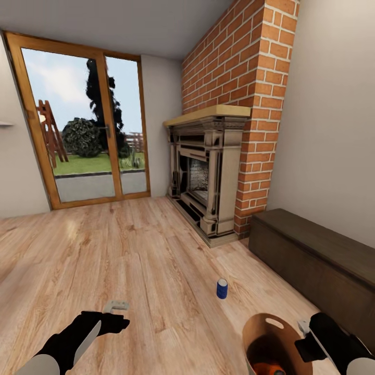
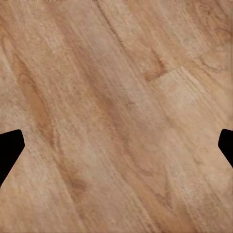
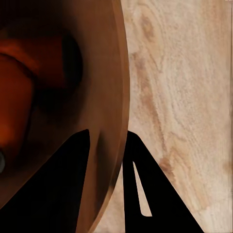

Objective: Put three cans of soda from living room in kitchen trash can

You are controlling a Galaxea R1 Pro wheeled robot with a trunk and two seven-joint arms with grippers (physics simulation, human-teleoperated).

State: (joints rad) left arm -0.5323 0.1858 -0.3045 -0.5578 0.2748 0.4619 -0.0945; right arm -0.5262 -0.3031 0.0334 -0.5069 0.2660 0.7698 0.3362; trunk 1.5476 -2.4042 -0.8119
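A blue can of soda (image 1: 222,288) stands upright on the wood floor of the living room, in front of the fireplace. My right gripper (image 1: 303,338) is shut on the rim of the tash can (image 1: 263,336), one finger inside and one outside the wall (image 3: 114,97). Inside its brown interior lies an orange can of soda (image 1: 269,370), which looms large in the right wrist view (image 3: 14,102). My left gripper (image 1: 117,307) hangs open over bare floor, well left of the blue can, its fingertips (image 2: 9,145) spread wide with nothing between them.
A red brick fireplace (image 1: 213,172) with a pale mantel stands ahead. A dark low cabinet (image 1: 312,260) runs along the right wall, close to my right arm. Glass doors (image 1: 86,130) at the far left look onto a garden. Open wood floor (image 1: 130,250) stretches ahead.
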